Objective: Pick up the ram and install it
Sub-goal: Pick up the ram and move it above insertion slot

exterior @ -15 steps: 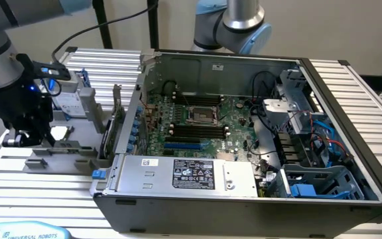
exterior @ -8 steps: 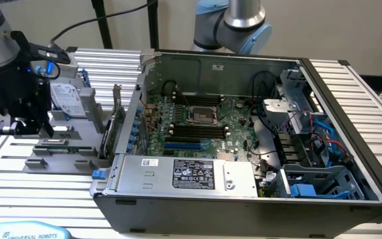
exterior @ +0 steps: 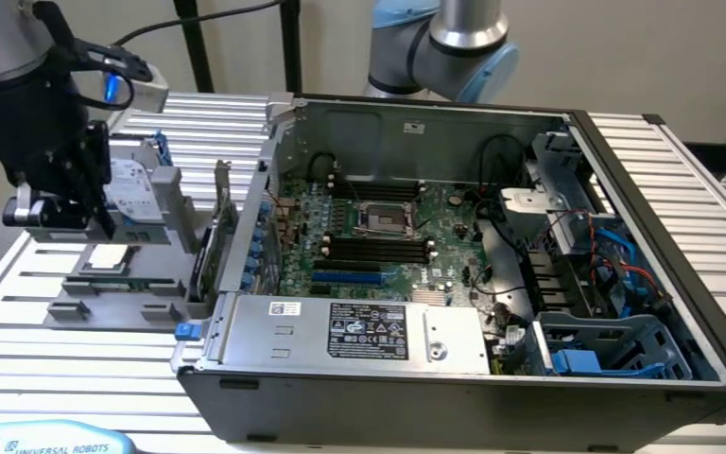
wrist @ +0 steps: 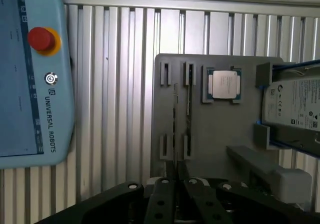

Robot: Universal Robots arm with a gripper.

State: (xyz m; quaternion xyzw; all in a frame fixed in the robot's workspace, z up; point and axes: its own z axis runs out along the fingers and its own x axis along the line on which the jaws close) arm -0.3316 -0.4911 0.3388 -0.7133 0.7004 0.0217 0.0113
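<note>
The claw [wrist: 176,178] is seen with its fingers nearly together. A thin dark edge running out from between them is judged to be the ram [wrist: 175,129], clamped and hung over the grey tray [wrist: 210,149]. The grip itself is partly hidden, so this is read with some caution. In the exterior view the claw is found well above the tray, with the open computer case [exterior: 426,128] at 3 o'clock of it and the black memory slots [exterior: 376,248] inside at about 3 o'clock.

Trouble is expected mainly from the narrow hold: a long board pinched at 1 spot could be tilted or slid in the fingers. The case wall nearest the tray could be struck in any carry across, and cables inside could be snagged. If the stick were brought down skewed or off its slot, it could be bent or left half seated.

The ram is shown edge-on in the wrist view: long, straight, very thin and dark. Its face and chips cannot be made out there. On the tray near it are seen 2 pairs of slotted posts [wrist: 165,74], the square processor chip [wrist: 224,84] and the hard drive [wrist: 295,104].
</note>
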